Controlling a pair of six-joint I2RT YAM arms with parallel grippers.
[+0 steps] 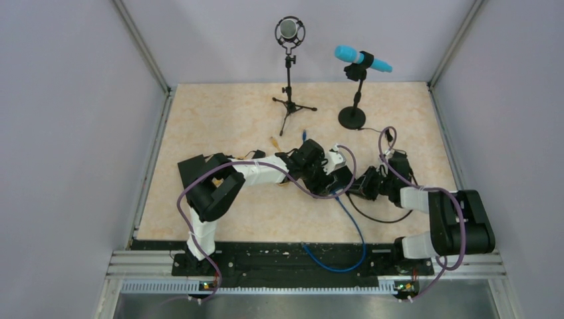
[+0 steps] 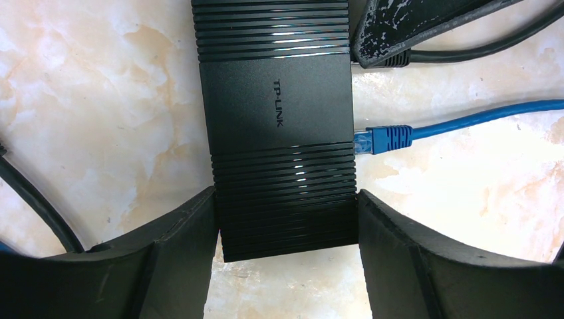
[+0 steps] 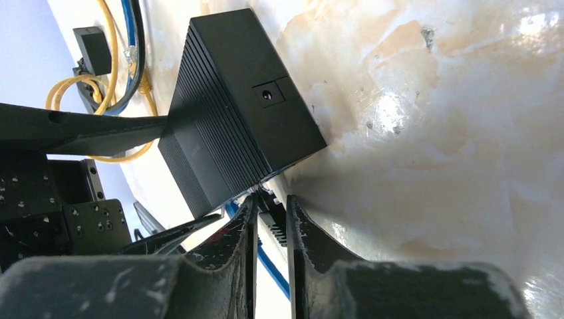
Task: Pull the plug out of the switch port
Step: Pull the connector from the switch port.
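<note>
The TP-LINK switch [image 2: 279, 100] is clamped at one short end only by the left gripper [image 2: 287, 226], so a slanted or jerky pull is judged likely to swing the free end round, or to draw the box out from between the fingers [image 2: 193, 232]. If any catch on the plug is not released, the whole switch may be dragged across the marbled table [image 3: 432, 166] instead of the plug being freed. A slip of the right-hand hold from the plug onto its black cable [image 2: 479, 50] is also to be feared, and the blue Ethernet plug [image 2: 380, 139], seated just beside it in the same long edge, could be knocked.

The left gripper is closed on the switch, both fingers pressed flat against its long sides. The switch is held tilted over the table, between the two arms. The right gripper [image 3: 271, 206] is narrowed to a slim gap and closed on the black ribbed plug [image 3: 274, 226] at the switch's edge. The switch port itself is hidden behind plug and fingers, so how deep the plug sits cannot be told
</note>
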